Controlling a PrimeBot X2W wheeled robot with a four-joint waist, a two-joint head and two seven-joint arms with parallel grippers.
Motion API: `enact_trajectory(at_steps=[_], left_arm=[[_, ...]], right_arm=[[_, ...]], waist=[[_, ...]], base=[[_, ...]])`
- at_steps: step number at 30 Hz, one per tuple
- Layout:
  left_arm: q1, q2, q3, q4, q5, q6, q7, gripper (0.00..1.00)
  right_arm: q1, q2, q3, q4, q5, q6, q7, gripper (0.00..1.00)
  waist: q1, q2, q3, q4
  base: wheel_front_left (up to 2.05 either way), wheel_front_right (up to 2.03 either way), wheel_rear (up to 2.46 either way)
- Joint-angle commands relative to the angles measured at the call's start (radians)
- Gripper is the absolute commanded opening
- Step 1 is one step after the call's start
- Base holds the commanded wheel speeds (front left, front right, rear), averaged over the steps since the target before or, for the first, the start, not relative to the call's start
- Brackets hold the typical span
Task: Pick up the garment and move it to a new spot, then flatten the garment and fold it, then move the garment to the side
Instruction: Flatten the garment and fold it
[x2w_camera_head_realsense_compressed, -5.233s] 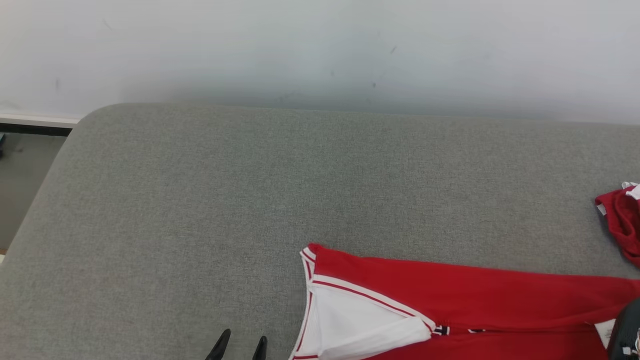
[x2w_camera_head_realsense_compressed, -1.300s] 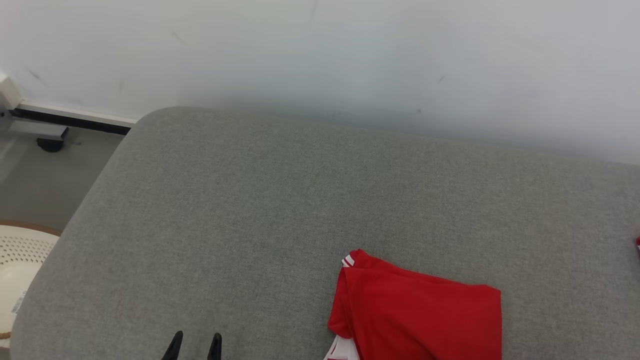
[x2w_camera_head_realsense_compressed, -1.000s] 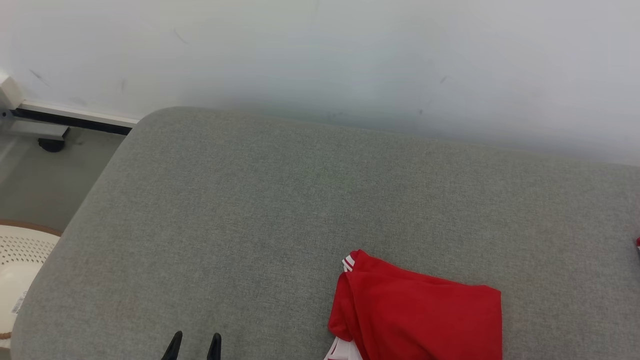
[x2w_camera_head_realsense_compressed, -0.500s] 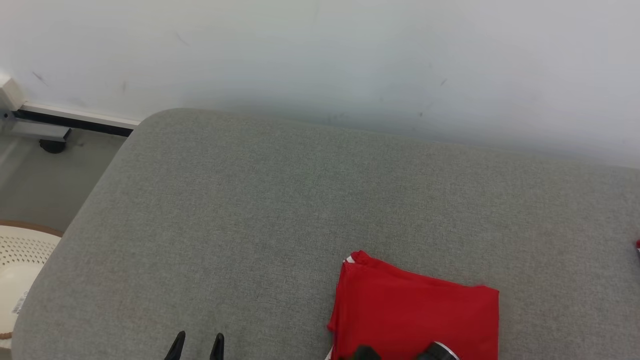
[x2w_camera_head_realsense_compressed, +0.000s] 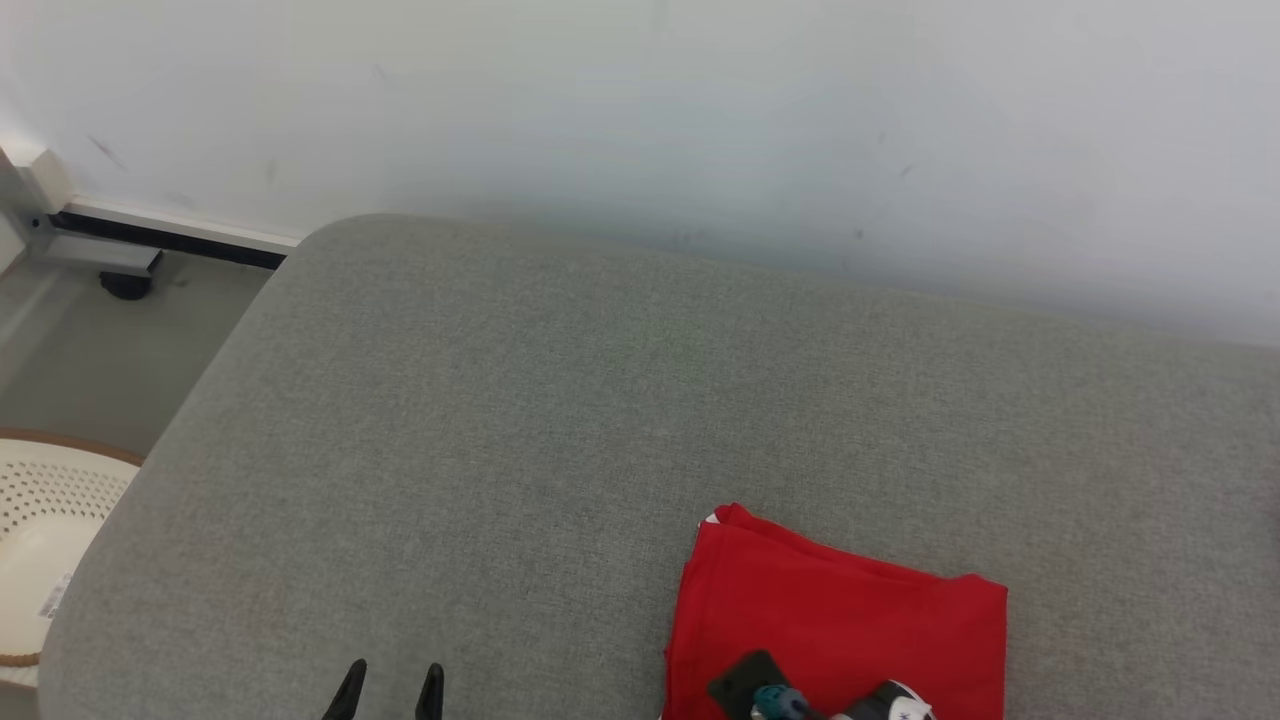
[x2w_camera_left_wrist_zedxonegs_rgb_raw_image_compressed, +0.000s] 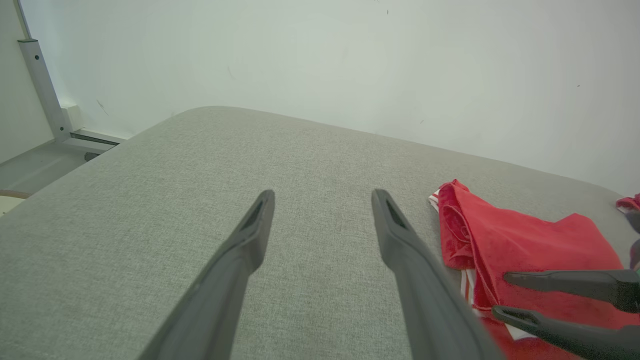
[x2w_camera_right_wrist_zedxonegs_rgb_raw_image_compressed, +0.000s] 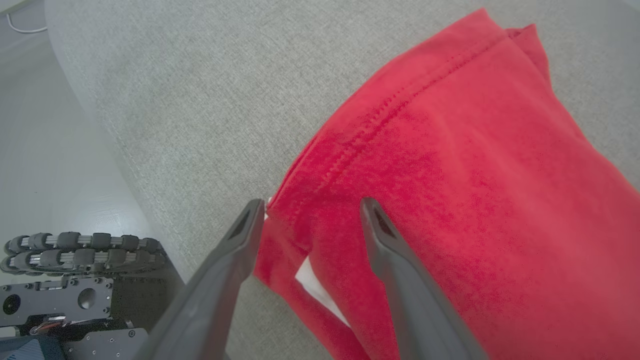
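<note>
Since the earliest frame the garment (x2w_camera_head_realsense_compressed: 850, 620) had gone from a wide spread with a white panel showing to a compact red rectangle, and the right gripper (x2w_camera_right_wrist_zedxonegs_rgb_raw_image_compressed: 310, 207) had come into the head view over its near part. That garment lay at the near edge of the grey cushion (x2w_camera_head_realsense_compressed: 560, 400), right of the middle; the right gripper's fingers (x2w_camera_right_wrist_zedxonegs_rgb_raw_image_compressed: 230, 260) stood spread just above its near hem, pinching nothing; the left gripper (x2w_camera_head_realsense_compressed: 390, 680) hovered over bare cushion by the near edge, to the cloth's left and apart from it, fingers likewise spread and empty.

Folding looked done, so the shift aside seemed next; a good grasp would likely take every layer at once, the white underlayer included, and lift before travelling, lest dragging undo the fold.

A pale perforated basket (x2w_camera_head_realsense_compressed: 45, 500) stood on the floor off the cushion's left edge; nothing could be made out in the part visible.
</note>
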Motion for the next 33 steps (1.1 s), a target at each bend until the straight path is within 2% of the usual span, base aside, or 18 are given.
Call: enact_trajectory(at_steps=[1,10,16,23,33], left_arm=[[0.009,0.008,0.006,0.0,0.0,0.006,-0.003,1.0],[0.024,0.007,0.027,-0.003,-0.002,0.007,-0.006,1.0],[0.037,-0.008,0.033,-0.005,0.024,0.021,-0.007,1.0],[0.061,-0.038,0.096,-0.023,0.05,0.054,-0.007,1.0],[0.106,-0.047,0.172,0.006,0.086,0.04,-0.007,1.0]], right_arm=[[0.024,0.001,-0.015,-0.02,0.009,-0.001,0.003,1.0],[0.132,0.004,-0.161,-0.287,0.005,-0.001,-0.004,1.0],[0.215,0.003,-0.275,-0.432,0.022,-0.001,-0.067,1.0],[0.254,0.003,-0.371,-0.438,0.029,-0.001,-0.246,1.0],[0.287,0.004,-0.539,-0.387,0.086,-0.001,-0.402,1.0]], waist=[[0.0001,-0.0001,-0.004,-0.007],[0.0001,-0.0001,-0.025,-0.079],[0.0001,-0.0001,-0.046,-0.138],[0.0001,-0.0001,-0.075,-0.205],[0.0001,-0.0001,-0.116,-0.267]], base=[[0.0,0.0,0.0],[0.0,0.0,0.0],[0.0,0.0,0.0],[0.0,0.0,0.0],[0.0,0.0,0.0]])
